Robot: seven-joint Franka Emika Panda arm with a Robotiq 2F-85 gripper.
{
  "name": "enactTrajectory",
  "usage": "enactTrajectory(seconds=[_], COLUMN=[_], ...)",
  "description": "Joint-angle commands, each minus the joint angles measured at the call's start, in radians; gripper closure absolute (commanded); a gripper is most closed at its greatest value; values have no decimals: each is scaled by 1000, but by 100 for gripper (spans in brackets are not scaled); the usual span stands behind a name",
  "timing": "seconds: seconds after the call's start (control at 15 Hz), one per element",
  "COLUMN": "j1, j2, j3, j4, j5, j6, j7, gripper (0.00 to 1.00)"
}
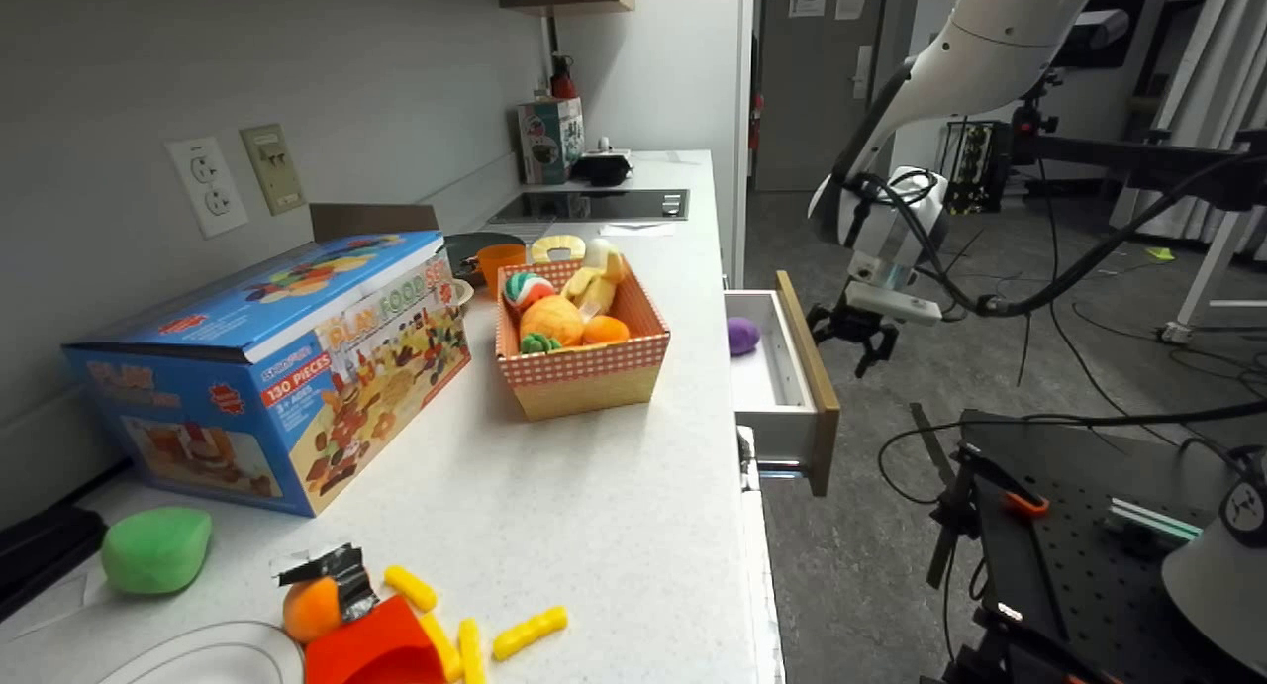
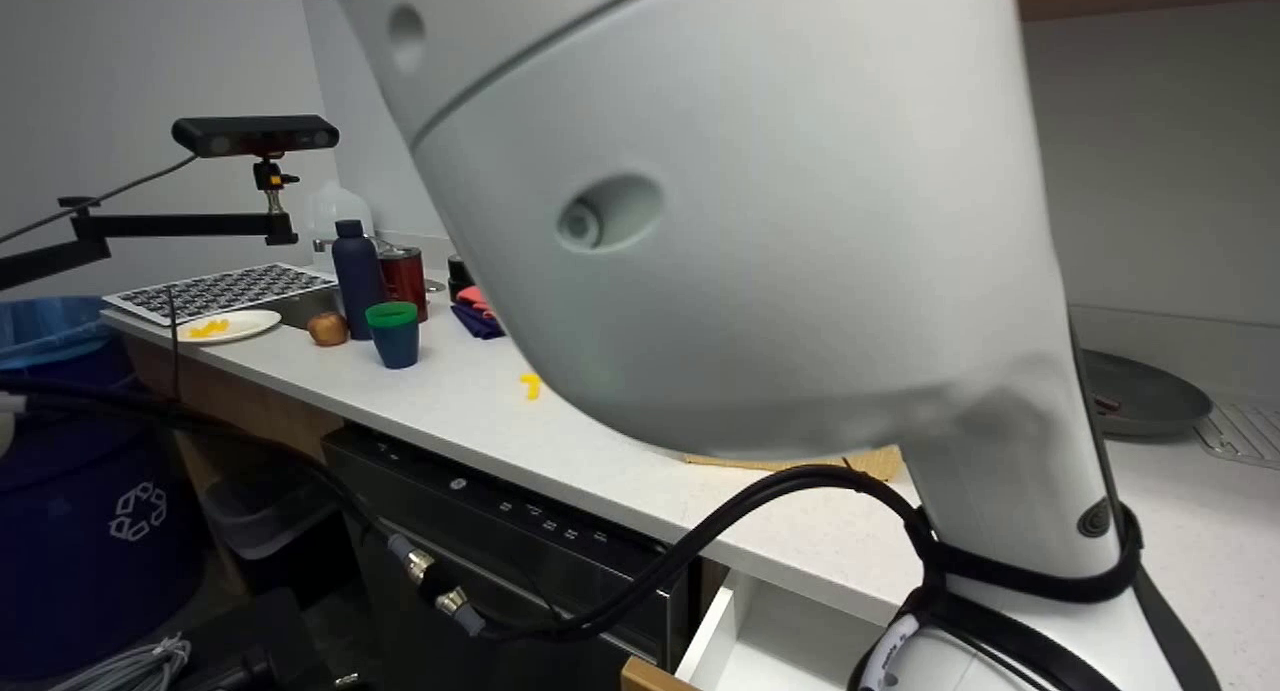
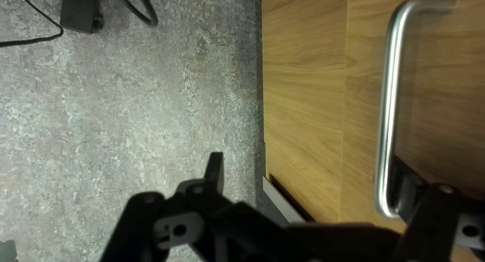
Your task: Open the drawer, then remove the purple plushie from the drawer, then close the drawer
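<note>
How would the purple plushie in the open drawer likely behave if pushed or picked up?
The purple plushie looks rounded, so it may roll on the white bottom of the drawer when pushed. Its smooth-looking surface might prove slippery. It is small beside the drawer, so probably light.

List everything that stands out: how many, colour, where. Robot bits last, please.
counter: one, white, along wall
drawer: one, tan front, white inside, open below counter
purple plushie: one, purple, inside drawer
basket: one, tan with checked rim, on counter
toy food: several, mixed colours, in basket
play-food box: one, blue, on counter
green toy: one, green, on counter
red container: one, red, on counter
yellow sticks: four, yellow, near red container
bottle: one, dark blue, on counter
handle: one, silver, on wood-coloured panel
gripper: one, black, open, beside drawer
arm: one, white, above gripper
</note>
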State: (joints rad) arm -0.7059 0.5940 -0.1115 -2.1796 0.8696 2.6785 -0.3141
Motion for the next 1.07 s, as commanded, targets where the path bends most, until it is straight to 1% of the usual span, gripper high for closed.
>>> enactTrajectory(seconds=[0.0, 0.13, 0.27, 0.33, 0.47, 0.87, 0.93, 1.0], j1=[1, 3, 12, 3, 2, 2, -16, -28], j2=[30, 12, -8, -11, -11, -11, -15, -15], j3=[-48, -57, -74, -44, -56, -58, -43, -29], j4=[10, -1, -2, -11, -8, -7, -3, 2], j5=[-19, -26, -64, -25, -43, -45, -32, -13], j6=[19, -8, -93, -52, -77, -80, -114, -115], j7=[9, 11, 51, 1, 15, 17, -5, -36], gripper=[0, 0, 0, 0, 0, 0, 0, 0])
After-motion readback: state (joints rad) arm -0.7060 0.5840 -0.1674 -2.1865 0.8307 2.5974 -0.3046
